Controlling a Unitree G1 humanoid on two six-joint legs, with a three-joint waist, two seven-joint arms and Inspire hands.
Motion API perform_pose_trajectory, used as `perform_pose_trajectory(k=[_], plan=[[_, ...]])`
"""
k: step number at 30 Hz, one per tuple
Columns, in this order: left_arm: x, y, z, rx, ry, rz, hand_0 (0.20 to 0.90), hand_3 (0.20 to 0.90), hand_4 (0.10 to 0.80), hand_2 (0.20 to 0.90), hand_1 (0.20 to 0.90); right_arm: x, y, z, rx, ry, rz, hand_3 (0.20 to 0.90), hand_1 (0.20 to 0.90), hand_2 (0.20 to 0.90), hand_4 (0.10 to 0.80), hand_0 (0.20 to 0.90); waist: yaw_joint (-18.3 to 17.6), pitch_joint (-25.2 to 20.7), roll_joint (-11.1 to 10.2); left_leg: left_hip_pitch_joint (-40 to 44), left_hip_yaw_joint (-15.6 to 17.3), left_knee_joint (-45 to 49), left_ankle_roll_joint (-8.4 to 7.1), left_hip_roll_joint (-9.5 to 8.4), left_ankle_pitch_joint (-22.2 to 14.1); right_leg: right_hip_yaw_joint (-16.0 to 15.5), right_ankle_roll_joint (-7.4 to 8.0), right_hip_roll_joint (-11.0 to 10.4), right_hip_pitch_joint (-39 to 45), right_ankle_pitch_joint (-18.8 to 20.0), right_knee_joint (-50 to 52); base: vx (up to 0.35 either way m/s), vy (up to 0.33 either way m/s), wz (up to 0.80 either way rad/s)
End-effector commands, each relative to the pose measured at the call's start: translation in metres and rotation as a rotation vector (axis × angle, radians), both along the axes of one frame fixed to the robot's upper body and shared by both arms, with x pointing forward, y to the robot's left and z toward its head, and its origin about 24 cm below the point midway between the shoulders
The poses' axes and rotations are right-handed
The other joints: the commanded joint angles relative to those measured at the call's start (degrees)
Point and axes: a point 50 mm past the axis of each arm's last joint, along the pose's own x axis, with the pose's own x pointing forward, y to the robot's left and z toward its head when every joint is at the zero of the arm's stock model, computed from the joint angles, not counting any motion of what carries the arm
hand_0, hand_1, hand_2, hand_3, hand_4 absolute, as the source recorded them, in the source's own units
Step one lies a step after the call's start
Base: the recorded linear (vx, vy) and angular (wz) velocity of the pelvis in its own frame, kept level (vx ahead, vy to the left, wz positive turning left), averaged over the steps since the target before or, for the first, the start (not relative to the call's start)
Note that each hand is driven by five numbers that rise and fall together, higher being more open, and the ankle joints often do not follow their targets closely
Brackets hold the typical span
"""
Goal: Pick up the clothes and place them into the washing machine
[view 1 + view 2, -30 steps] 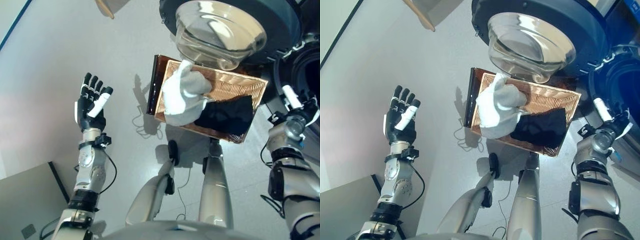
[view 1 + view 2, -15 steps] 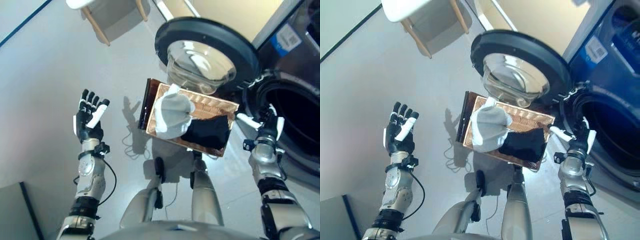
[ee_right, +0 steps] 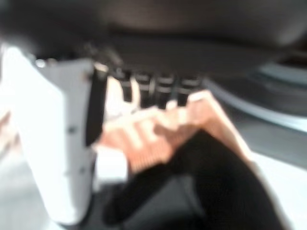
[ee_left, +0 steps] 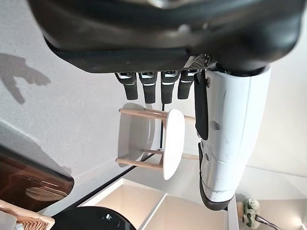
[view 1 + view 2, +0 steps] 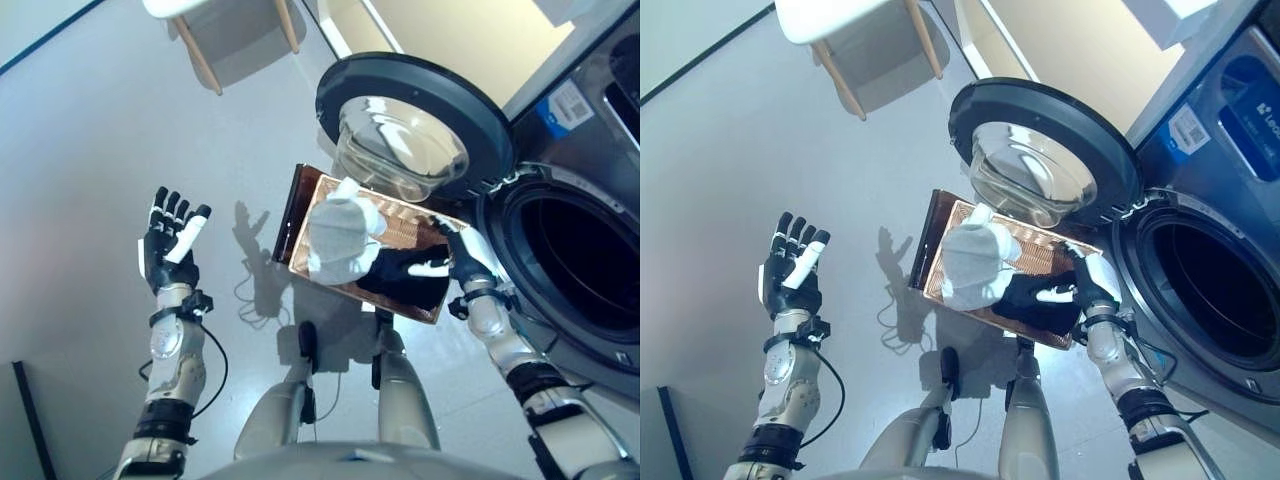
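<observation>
Since the earlier frames the right hand (image 5: pixel 458 262) has swung in from beside the washing machine (image 5: pixel 575 250) and now hovers over the wicker basket (image 5: pixel 400 218), its fingers straight and apart, reaching toward the black garment (image 5: pixel 405 277). Part of the shift is the camera's own — the whole scene has slid and the drum opening (image 5: pixel 580 262) now shows in full.

The clothes are not yet picked up. Both lie in the basket on the floor: a white garment (image 5: pixel 338 240) bunched at the end nearer the robot's left, the black one beside it at the end nearer the machine. The round door (image 5: pixel 415 125) hangs open just beyond the basket, its glass bowl close above the basket's far edge. The right wrist view shows the fingers above the weave with the dark cloth just past them, no cloth between them yet.

The left hand (image 5: pixel 167 243) is raised well away to the side, fingers spread, holding nothing; its wrist view looks past them to a stool (image 4: pixel 165 143).

What could go wrong, as I judge it: the fingers may close on the basket's rim or weave with the cloth and drag the basket along — or catch only a fold, so the garment slips out on the way to the drum. The open door also crowds the path from basket to opening.
</observation>
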Motion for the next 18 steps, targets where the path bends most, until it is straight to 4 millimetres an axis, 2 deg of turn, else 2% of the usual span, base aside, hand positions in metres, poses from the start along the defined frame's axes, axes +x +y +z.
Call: perform_pose_trajectory(k=[1,5,10,18], plan=[[0.009,0.016,0.046,0.088,-0.229,0.040,0.900,0.900,0.800,0.900,0.900,0.020,0.005,0.021,-0.197,-0.026,0.143,0.900,0.900,0.900,0.800,0.900,1.47,-1.23,-0.78,-0.17,-1.57,-0.47,-4.88,-0.23,-0.15,-0.60,2.17,0.02,1.33,-6.84,5.59,-0.021,0.013,-0.05],[0.011,0.015,0.048,0.086,-0.233,0.035,0.900,0.900,0.800,0.900,0.900,0.017,0.016,0.008,-0.281,0.047,0.228,0.900,0.900,0.900,0.800,0.900,1.36,-1.62,-0.87,-0.39,-1.42,-0.47,-4.91,-0.16,-0.28,-0.23,2.11,0.16,0.49,-6.68,5.69,-0.007,0.012,-0.08],[0.012,0.013,0.050,0.092,-0.245,0.015,0.900,0.900,0.800,0.900,0.900,0.012,0.015,-0.010,-0.335,0.141,0.240,0.900,0.900,0.900,0.800,0.900,1.52,-1.77,-0.87,-0.80,-1.28,-0.47,-5.05,-0.15,-0.25,-0.27,2.20,0.18,0.10,-6.29,5.37,-0.014,0.001,-0.03],[0.012,0.011,0.060,0.094,-0.289,0.008,0.900,0.900,0.800,0.900,0.900,0.014,0.007,-0.008,-0.366,0.138,0.203,0.900,0.900,0.900,0.800,0.900,1.75,-0.72,-0.53,-2.72,-2.02,-0.47,-5.56,-0.12,0.79,-0.73,2.24,-0.16,-1.03,-5.52,4.74,-0.036,-0.013,0.09]])
